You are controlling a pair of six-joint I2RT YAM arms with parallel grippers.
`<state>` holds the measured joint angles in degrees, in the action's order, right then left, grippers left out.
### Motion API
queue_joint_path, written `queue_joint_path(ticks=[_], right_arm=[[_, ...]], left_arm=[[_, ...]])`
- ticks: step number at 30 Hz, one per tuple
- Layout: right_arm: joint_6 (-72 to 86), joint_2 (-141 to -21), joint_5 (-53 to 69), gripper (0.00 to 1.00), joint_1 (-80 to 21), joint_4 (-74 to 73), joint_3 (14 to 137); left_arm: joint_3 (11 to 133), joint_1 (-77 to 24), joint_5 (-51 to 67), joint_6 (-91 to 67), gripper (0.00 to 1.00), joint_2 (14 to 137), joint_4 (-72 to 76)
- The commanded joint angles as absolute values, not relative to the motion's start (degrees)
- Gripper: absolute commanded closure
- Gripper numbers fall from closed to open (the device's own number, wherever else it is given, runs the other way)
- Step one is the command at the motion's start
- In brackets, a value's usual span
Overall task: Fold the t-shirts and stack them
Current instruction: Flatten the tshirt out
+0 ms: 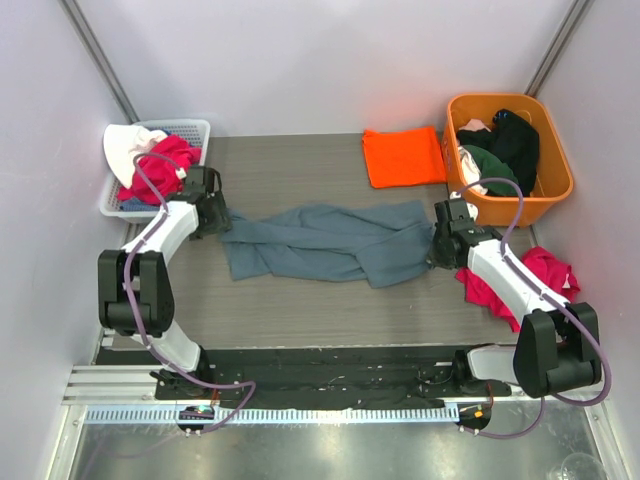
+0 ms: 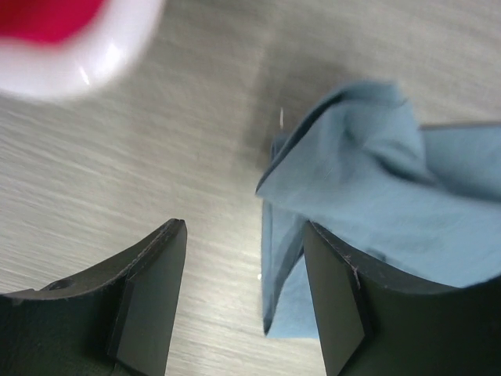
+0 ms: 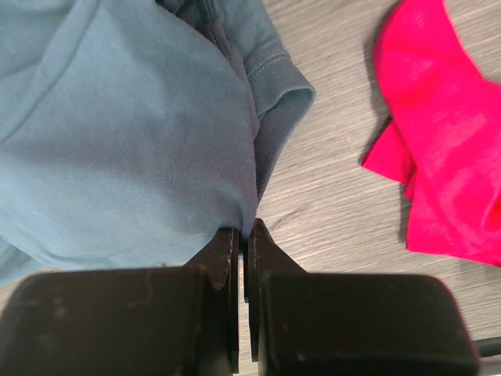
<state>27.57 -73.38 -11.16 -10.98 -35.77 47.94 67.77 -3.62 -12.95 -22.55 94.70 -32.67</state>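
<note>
Fingers [image 3: 225, 266] of the right end effector [image 3: 244, 243] are pressed together, pinching the slate blue-grey t-shirt [image 3: 133, 133] hem. The left end effector [image 2: 243, 298] is spread, empty, beside its corner. The shirt is stretched across mid-table [image 1: 300, 310]; the orange t-shirt [image 1: 403, 157] is laid upper right.

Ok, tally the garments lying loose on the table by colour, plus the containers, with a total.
Blue-grey shirt: 1
Orange shirt: 1
Pink garment: 1
White basket: 1
Orange tub: 1
Total: 5

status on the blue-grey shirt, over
Left gripper open over corner of blue-grey t-shirt. Right gripper shut on its other end. Pink cloth nearby, not touching.
</note>
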Motion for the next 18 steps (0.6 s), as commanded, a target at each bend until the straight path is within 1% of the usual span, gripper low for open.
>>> queue_joint_path(ticks=[1, 6, 18], right_arm=[[25.84, -73.39, -12.31, 0.99, -9.93, -35.77, 50.8], [25.4, -73.65, -11.87, 0.99, -9.49, -35.77, 50.8], [24.87, -74.62, -11.43, 0.99, -9.32, -35.77, 50.71]], left_arm=[[63.9, -3.34, -7.93, -23.99, 0.36, 90.27, -27.17], [62.23, -3.34, -4.31, -24.61, 0.38, 90.61, -23.56], [64.95, -3.34, -5.18, -23.73, 0.38, 97.11, -20.92]])
